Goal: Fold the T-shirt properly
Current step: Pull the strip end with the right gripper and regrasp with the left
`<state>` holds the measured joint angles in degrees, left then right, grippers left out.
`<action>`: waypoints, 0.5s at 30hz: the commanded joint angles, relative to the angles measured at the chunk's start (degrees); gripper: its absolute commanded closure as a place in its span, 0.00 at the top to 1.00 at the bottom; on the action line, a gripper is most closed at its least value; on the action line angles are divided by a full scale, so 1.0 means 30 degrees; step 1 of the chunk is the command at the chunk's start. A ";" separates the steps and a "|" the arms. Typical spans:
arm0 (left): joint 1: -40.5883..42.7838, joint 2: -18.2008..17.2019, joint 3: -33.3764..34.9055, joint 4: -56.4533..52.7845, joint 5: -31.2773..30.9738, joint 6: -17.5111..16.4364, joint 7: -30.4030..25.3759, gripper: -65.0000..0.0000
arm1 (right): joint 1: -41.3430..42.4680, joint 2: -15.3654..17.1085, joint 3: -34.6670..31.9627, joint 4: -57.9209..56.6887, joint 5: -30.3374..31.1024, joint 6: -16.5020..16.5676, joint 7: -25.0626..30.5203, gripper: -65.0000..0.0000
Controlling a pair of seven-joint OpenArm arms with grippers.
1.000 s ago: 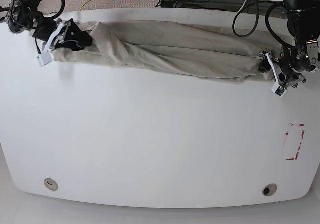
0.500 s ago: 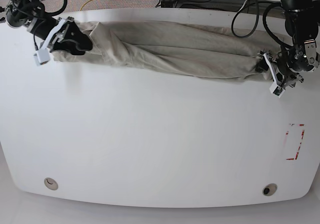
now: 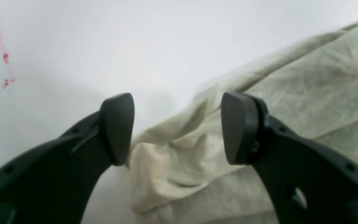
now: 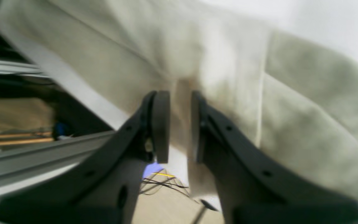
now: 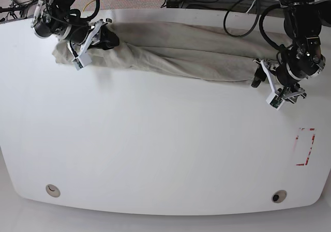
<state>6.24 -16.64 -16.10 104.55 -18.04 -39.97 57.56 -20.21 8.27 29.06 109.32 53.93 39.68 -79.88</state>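
The T-shirt [image 5: 181,51] is stretched in a long band across the upper part of the table [image 5: 155,149], left to right. Its left end lies below the narrowed jaws of the right gripper [image 4: 179,124]. The left gripper [image 3: 177,127] is held wide at the right end, cloth lying between its fingers, ungripped.

Lay stretched across the far side of the table [image 5: 155,149]: the T-shirt [image 5: 181,51], bunched lengthwise. Sat at the T-shirt's left end in the base view: the right gripper [image 4: 180,124]. Stood at its right end: the left gripper [image 3: 177,127], straddling the cloth edge.
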 commanded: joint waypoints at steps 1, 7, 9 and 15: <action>-0.0190 0.0522 -0.0099 0.0446 -0.0154 -0.0012 0.0403 0.62 | 0.0069 0.0305 0.0145 0.0293 -0.0937 0.0106 0.0706 0.17; 0.0425 0.1695 -0.0011 -0.0404 -0.0037 -0.0012 0.0550 0.62 | 0.0479 0.1154 0.0145 -0.0410 -0.3867 0.0106 0.1146 0.17; 0.0894 0.1695 -0.0041 -0.0609 -0.0037 -0.0012 0.0550 0.62 | 0.0479 0.1565 0.0116 -0.1230 -0.4366 0.0106 0.1439 0.17; 0.2154 0.0991 -0.0715 -0.1137 -0.0096 -0.0012 0.0550 0.61 | 0.0626 0.2766 0.0057 -0.4161 -0.5977 0.0106 0.3314 0.17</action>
<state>12.64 -11.81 -16.69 100.18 -17.67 -39.99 60.23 -18.48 14.96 28.99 98.37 37.76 39.72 -70.83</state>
